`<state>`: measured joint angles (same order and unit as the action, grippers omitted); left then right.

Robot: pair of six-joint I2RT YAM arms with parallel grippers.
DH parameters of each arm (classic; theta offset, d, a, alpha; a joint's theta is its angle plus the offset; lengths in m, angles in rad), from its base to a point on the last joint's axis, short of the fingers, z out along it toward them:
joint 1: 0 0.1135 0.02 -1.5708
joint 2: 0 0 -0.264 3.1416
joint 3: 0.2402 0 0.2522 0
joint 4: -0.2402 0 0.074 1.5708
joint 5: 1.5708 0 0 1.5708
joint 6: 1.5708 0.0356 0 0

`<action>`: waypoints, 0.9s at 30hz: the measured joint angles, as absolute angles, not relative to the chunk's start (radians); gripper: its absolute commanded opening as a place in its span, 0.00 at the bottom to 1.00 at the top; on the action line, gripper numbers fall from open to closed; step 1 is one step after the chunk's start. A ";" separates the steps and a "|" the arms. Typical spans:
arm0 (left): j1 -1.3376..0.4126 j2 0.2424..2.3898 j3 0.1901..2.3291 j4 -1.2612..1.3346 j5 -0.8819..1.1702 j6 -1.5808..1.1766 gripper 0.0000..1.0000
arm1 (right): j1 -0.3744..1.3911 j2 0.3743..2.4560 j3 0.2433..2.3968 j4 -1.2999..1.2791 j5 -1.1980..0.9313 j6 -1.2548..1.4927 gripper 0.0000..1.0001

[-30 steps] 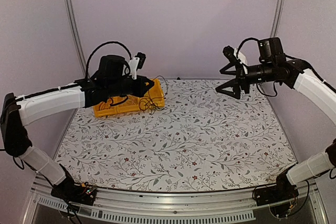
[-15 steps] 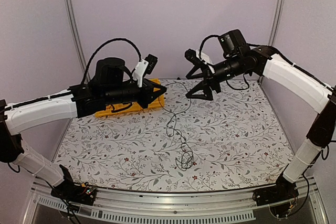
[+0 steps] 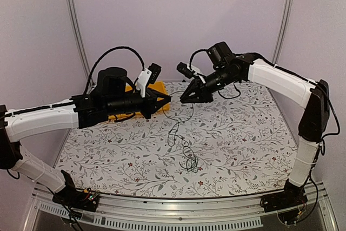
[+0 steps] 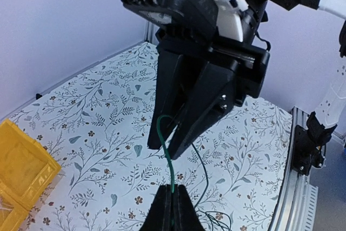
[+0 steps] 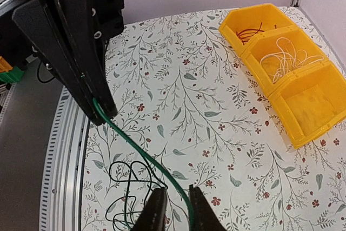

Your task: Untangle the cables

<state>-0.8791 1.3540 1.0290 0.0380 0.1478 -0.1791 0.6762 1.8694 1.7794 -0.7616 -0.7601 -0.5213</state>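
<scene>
Above the surface (image 3: 243,133), toward 12 o'clock, both hands meet nose to nose over one green cable (image 4: 172,172). Of the two, the left hand (image 3: 166,100) is clamped tight, its fingers pressed together with the strand between them. By contrast the right hand (image 3: 184,99) is narrow, with a slit showing between its fingers (image 5: 158,209). The cable runs through that slit, but I cannot tell whether it bites.

Held aloft, the strand lets the rest hang toward 6 o'clock, where the tangle (image 3: 189,162) of dark loops lies on the surface, so its weight helps open the loops. Two grips this close suit, I judge, drawing the hands apart to slide one cable free. At 10 o'clock, behind the left arm, sits the bin (image 3: 159,87), likely for sorted cables.
</scene>
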 measured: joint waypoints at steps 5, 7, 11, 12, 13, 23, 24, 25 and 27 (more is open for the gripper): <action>-0.881 1.354 0.989 0.098 0.101 -0.167 0.28 | 0.678 1.880 1.847 -0.778 -0.816 -0.493 0.00; -0.882 1.362 0.960 0.145 0.054 -0.171 0.29 | 0.682 1.877 1.858 -0.779 -0.844 -0.490 0.00; -0.881 1.442 0.920 0.293 -0.012 -0.190 0.33 | 0.688 1.852 1.859 -0.793 -0.894 -0.486 0.00; -0.881 1.468 0.914 0.328 -0.013 -0.197 0.33 | 0.690 1.843 1.859 -0.797 -0.901 -0.488 0.00; -0.881 1.505 0.908 0.379 -0.011 -0.212 0.33 | 0.692 1.833 1.859 -0.804 -0.908 -0.491 0.00; -0.890 1.962 0.982 0.684 0.104 -0.419 0.00 | 0.696 1.741 1.919 -0.861 -0.894 -0.575 0.00; -0.892 1.985 0.976 0.702 0.104 -0.439 0.00 | 0.696 1.727 1.926 -0.867 -0.885 -0.585 0.00; -0.892 1.999 0.968 0.713 0.102 -0.457 0.00 | 0.695 1.710 1.935 -0.871 -0.873 -0.595 0.00; -0.894 2.004 0.941 0.726 0.093 -0.486 0.00 | 0.693 1.680 1.950 -0.879 -0.852 -0.611 0.00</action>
<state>-0.8936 2.0037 0.9413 0.7261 0.0929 -0.4862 0.6933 1.6798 1.9499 -0.8795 -0.8524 -0.6113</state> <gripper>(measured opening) 0.004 0.018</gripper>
